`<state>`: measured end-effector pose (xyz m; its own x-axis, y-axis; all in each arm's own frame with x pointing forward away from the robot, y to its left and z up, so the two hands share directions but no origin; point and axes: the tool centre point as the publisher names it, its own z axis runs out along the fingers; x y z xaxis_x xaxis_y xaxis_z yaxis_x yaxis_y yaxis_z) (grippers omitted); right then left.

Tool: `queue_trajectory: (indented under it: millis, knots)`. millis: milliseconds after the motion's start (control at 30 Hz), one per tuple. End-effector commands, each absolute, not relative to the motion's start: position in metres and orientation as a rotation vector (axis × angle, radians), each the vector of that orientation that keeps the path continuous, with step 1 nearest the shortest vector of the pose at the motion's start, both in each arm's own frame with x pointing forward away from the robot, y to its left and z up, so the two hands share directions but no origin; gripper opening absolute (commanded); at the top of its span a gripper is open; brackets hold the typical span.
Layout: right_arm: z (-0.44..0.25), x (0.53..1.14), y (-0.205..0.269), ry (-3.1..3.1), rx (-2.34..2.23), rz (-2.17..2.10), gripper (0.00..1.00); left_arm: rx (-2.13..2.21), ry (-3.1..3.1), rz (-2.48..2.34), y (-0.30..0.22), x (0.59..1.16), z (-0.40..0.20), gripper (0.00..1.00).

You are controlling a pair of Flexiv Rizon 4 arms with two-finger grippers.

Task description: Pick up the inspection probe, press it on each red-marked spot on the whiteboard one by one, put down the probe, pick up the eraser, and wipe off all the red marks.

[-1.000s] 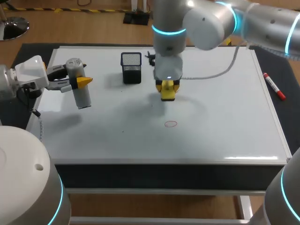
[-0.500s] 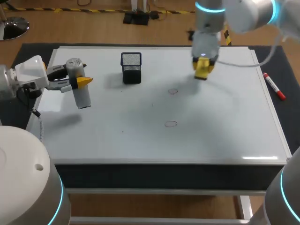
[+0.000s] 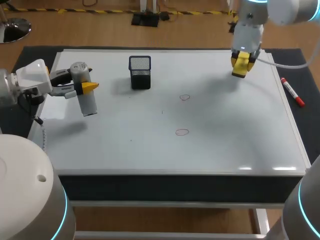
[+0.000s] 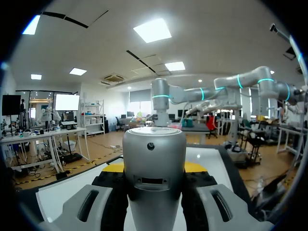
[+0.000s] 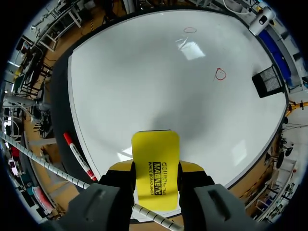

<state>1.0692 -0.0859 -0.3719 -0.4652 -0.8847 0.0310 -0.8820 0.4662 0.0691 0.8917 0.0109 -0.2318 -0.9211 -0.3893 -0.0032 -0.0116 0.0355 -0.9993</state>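
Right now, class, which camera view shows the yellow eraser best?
The right wrist view: the eraser sits large and face-on, clamped in the right gripper. The head view shows it small, below that gripper. The left wrist view does not show it.

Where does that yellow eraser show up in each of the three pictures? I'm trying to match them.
Head view: the eraser is held in the right pincer, over the whiteboard's far right corner.
Left wrist view: not in it; the probe fills the front.
Right wrist view: the eraser is clamped in that pincer, over the whiteboard's edge.
Shared landmark: the red marker pen, which lies beside the eraser in the right wrist view.
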Motion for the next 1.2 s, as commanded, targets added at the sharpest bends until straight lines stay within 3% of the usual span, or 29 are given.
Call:
queue_trajectory:
  millis: [33,800,1200]
  knots:
    - [-0.372,1.079,-0.095,-2.630,1.576,-0.070,0.00,-0.410,2.039,-1.965,0.011,0.892,-0.231,0.00]
    - [-0.372,1.079,-0.095,-2.630,1.576,-0.070,0.00,-0.410,2.039,-1.965,0.011,0.892,-0.231,0.00]
    - [-0.372,1.079,-0.095,-2.630,1.576,-0.070,0.00,-0.278,2.112,-1.980,-0.056,0.868,-0.228,0.00]
